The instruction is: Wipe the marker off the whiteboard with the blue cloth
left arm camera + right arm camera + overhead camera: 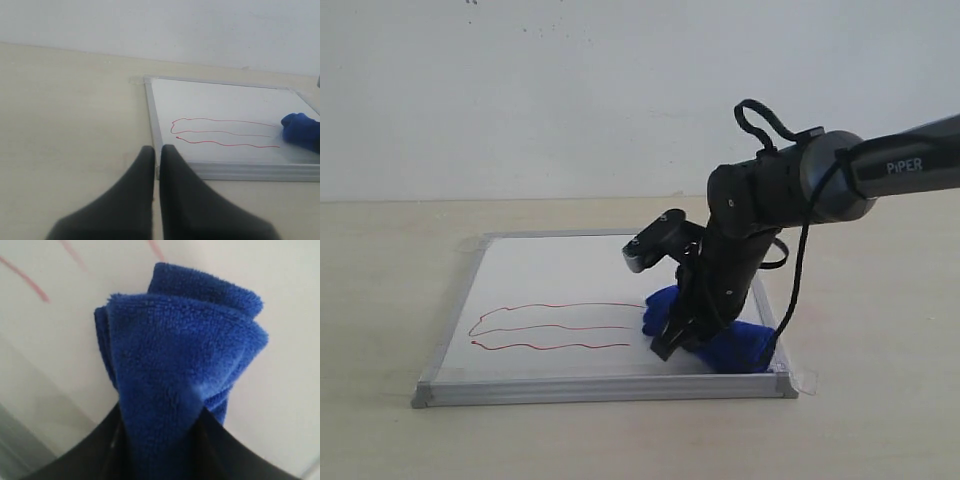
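The whiteboard lies flat on the table, with the red marker squiggle across its near left half. My right gripper is shut on the blue cloth, which it presses onto the board's near right part, just right of the line's ends. In the right wrist view the cloth bulges out between the black fingers, and faint red strokes show on the board beyond it. My left gripper hovers shut and empty over the table, off the whiteboard's corner; marker and cloth show there.
The board's silver frame is raised, with clear tape tabs at its corners. A pale wall rises behind the beige table. A black cable hangs from the right arm over the board's right edge.
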Robot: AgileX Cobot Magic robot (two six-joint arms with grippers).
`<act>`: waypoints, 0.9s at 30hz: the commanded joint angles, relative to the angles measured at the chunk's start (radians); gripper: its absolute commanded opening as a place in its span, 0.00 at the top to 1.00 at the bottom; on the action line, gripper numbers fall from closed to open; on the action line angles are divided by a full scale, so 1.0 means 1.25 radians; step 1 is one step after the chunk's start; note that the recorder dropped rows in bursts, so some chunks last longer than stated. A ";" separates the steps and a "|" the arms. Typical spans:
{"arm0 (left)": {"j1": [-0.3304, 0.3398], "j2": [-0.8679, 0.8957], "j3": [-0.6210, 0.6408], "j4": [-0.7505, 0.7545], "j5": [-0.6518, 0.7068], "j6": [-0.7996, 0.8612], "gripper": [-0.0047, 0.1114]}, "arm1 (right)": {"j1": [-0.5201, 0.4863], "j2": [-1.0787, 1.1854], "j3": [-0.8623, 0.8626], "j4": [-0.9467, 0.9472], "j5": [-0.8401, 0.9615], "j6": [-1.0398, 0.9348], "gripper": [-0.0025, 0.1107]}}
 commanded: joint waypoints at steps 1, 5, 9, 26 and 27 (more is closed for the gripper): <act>-0.002 -0.002 0.002 0.000 -0.007 -0.008 0.93 | 0.018 0.027 0.029 0.140 0.062 -0.066 0.98; -0.002 -0.002 0.002 0.000 -0.007 -0.008 0.93 | -0.016 0.021 0.029 0.005 0.031 0.055 0.98; -0.002 -0.002 0.002 0.000 -0.007 -0.008 0.93 | -0.053 0.021 0.029 -0.239 0.020 0.267 0.98; -0.002 -0.002 0.002 0.000 -0.007 -0.008 0.93 | -0.064 0.021 0.029 -0.050 -0.057 0.148 0.98; -0.002 -0.002 0.002 0.000 -0.007 -0.008 0.93 | -0.062 0.021 0.029 0.001 -0.061 0.111 0.98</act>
